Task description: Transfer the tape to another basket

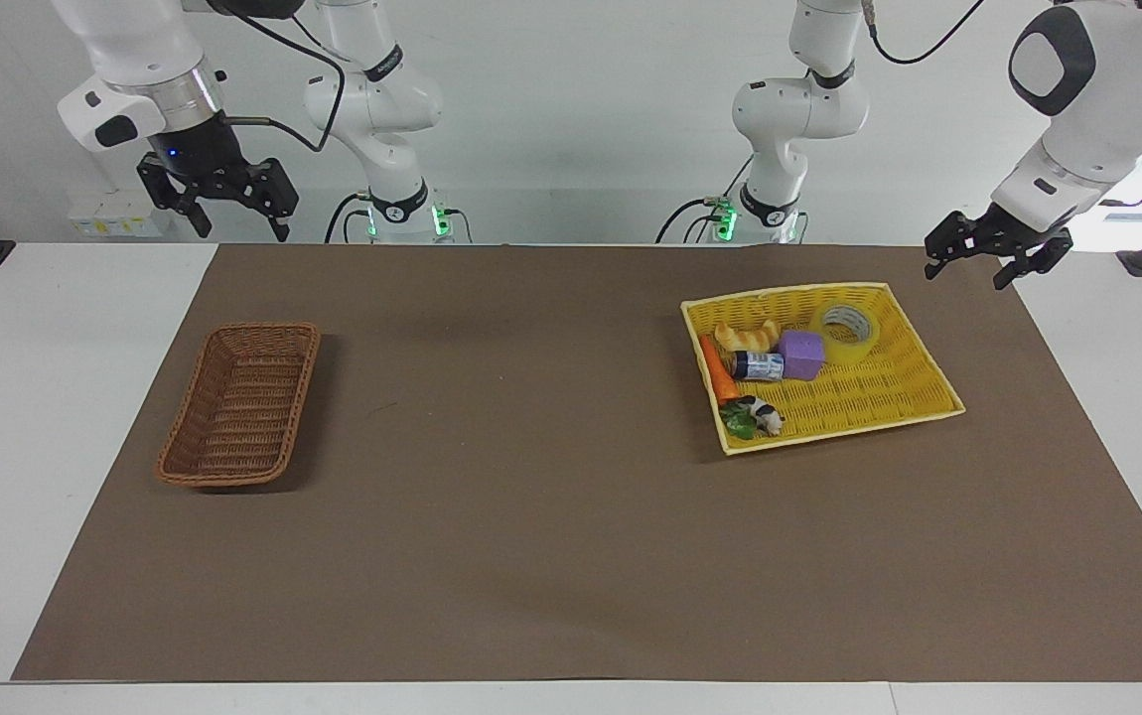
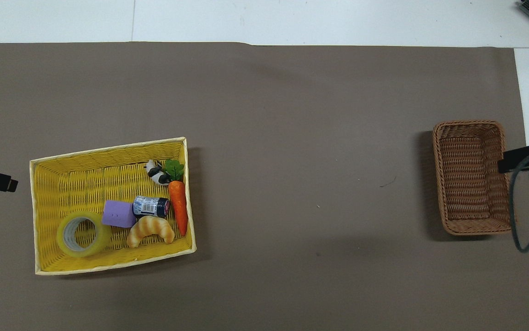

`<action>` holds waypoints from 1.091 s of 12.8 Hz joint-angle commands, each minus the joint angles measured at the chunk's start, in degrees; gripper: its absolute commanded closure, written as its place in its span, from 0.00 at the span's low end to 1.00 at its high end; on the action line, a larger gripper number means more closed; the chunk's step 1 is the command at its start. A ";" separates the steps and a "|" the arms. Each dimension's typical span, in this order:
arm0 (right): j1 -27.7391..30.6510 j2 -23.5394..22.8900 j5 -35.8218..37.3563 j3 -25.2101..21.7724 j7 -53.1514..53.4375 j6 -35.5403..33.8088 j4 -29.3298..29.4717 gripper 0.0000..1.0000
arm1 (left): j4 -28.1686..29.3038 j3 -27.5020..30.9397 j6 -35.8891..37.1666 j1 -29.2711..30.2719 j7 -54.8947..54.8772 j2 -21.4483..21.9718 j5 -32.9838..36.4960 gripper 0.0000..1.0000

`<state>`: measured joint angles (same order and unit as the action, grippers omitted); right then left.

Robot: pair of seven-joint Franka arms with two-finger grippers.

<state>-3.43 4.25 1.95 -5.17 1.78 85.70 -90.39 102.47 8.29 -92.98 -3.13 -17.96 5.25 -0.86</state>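
left gripper (image 1: 988,260) raised, apparently open, right gripper (image 1: 216,207) raised

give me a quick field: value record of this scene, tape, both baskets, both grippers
tape: lying flat in the yellow basket, at its end nearer the robots, beside the purple cube
brown basket: holds nothing, toward the right arm's end of the table
left gripper: open, in the air over the mat's corner near the yellow basket
right gripper: open, raised, waiting
task stage: tape not yet grasped
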 commanded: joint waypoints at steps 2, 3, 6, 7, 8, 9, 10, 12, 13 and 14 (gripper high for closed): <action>0.26 1.20 -1.24 0.08 -0.72 0.26 -1.37 0.00 | 5.35 -0.46 -3.77 0.93 -0.67 2.04 0.95 0.00; 0.26 1.20 -1.24 0.08 -0.72 0.26 -1.37 0.00 | 6.93 -0.46 -5.70 1.45 -0.24 2.04 0.95 0.00; 0.26 1.20 -1.24 0.08 -0.72 0.26 -1.37 0.00 | 10.54 -0.46 -8.53 1.46 -0.32 1.87 0.95 0.00; 0.26 1.20 -1.24 0.08 -0.72 0.26 -1.37 0.00 | 12.29 -0.46 -9.83 1.11 -0.49 1.78 1.04 0.00; 0.26 1.20 -1.24 0.08 -0.72 0.26 -1.37 0.00 | 14.40 -0.55 -11.50 0.93 -0.58 1.78 1.04 0.09; 0.26 1.20 -1.24 0.08 -0.72 0.26 -1.37 0.00 | 16.77 -0.55 -13.17 0.58 -0.67 1.78 0.95 0.13; 0.26 1.20 -1.33 0.08 -0.72 0.26 -1.37 0.00 | 18.79 -0.55 -15.01 -0.03 -0.85 2.04 0.95 0.16; 0.26 1.20 -1.24 0.08 -0.72 0.26 -1.37 0.00 | 21.26 -0.55 -16.00 -0.04 -0.85 0.99 0.95 0.19; 0.26 1.20 -1.24 -0.01 -0.72 0.26 -1.37 0.00 | 24.06 -0.55 -18.35 -0.12 -1.37 0.12 1.04 0.20; 0.26 1.20 -1.24 0.08 -0.72 0.26 -1.37 0.00 | 27.83 -0.55 -23.51 -0.56 -2.07 -0.33 1.04 0.21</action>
<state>-3.43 4.25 1.95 -5.17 1.78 85.70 -90.40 124.35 7.35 -109.87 -2.72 -18.84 4.89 -0.86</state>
